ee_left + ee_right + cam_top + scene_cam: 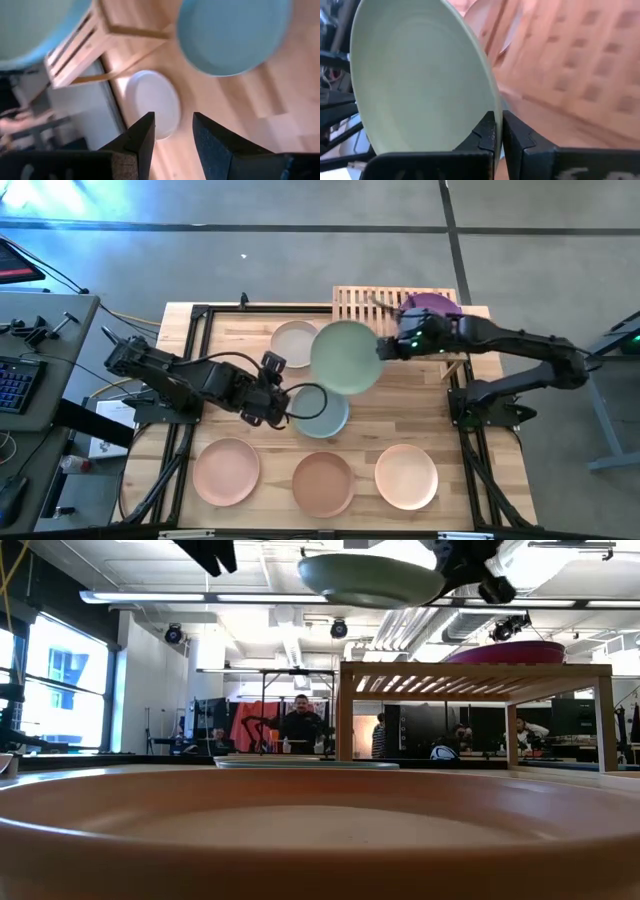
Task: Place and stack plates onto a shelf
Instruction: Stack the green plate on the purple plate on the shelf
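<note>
Mint green plate (pixel 346 357): rigid, light, likely slick matte; right pincer (pixel 498 131) clamped on its rim, aloft beside shelf (pixel 362 306); left pincer (pixel 173 131) parted, empty.

We are looking across a workshop where long white ceiling light strips (pixel 290 598) are glowing, a tall bright window (pixel 62 680) is letting in daylight, people (pixel 300 723) are standing by distant benches, and grey concrete floor (pixel 300 250) is surrounding the pale wooden plank tabletop (pixel 400 415).
</note>
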You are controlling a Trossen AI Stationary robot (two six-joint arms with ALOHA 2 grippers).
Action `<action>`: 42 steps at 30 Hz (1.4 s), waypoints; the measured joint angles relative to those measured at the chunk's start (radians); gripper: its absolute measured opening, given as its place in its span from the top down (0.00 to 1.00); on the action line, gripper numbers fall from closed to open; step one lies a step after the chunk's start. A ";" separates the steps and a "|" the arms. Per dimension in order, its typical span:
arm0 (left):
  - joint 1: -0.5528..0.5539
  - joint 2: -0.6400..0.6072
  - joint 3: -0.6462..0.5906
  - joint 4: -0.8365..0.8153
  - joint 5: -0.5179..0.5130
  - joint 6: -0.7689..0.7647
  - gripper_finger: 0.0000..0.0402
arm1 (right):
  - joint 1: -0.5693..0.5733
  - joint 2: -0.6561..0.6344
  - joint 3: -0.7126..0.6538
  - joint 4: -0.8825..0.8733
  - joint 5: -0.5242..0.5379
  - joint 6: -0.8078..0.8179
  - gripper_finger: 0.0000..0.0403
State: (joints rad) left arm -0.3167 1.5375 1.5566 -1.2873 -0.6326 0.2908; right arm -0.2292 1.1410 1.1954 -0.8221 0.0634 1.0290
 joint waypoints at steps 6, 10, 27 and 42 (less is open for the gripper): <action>0.075 0.000 0.000 -0.001 -0.052 -0.028 0.70 | -0.116 -0.109 0.000 -0.110 -0.005 -0.041 1.00; 0.136 0.000 0.000 -0.001 -0.053 -0.027 0.70 | -0.207 -0.175 0.000 -0.186 -0.012 -0.067 1.00; 0.478 0.000 0.000 0.075 -0.053 -0.027 0.70 | -0.575 -0.320 0.000 -0.417 -0.057 -0.150 1.00; 0.647 0.000 0.000 0.081 0.089 -0.054 0.70 | -0.743 -0.353 0.000 -0.468 -0.067 -0.061 1.00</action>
State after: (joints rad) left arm 0.3306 1.5379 1.5569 -1.2064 -0.5431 0.2364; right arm -0.9724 0.7877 1.1954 -1.2901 -0.0035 0.9676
